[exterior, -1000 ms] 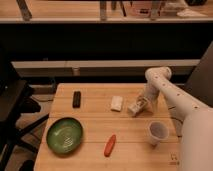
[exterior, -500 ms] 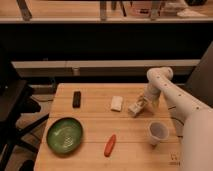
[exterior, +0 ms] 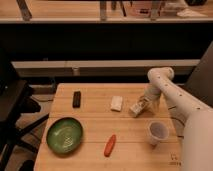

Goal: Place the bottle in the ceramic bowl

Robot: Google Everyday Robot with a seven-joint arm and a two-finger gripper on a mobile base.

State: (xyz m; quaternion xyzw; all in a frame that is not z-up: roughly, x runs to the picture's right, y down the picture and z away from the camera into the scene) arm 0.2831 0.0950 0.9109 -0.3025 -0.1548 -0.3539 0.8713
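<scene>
The bottle, small and whitish, is at the right middle of the wooden table, tilted, right at my gripper. The gripper reaches down from the white arm and meets the bottle from the right. The ceramic bowl, wide, glossy and green, stands at the front left of the table, well away from the gripper. Nothing shows inside the bowl.
A flat white block lies just left of the bottle. A translucent white cup stands at the front right. An orange carrot-like piece lies at the front middle. A black oblong object lies at the back left. A dark chair stands left of the table.
The arm and gripper have shifted only slightly at the bottle. The bottle stays at about the same spot. Nothing else has moved.
</scene>
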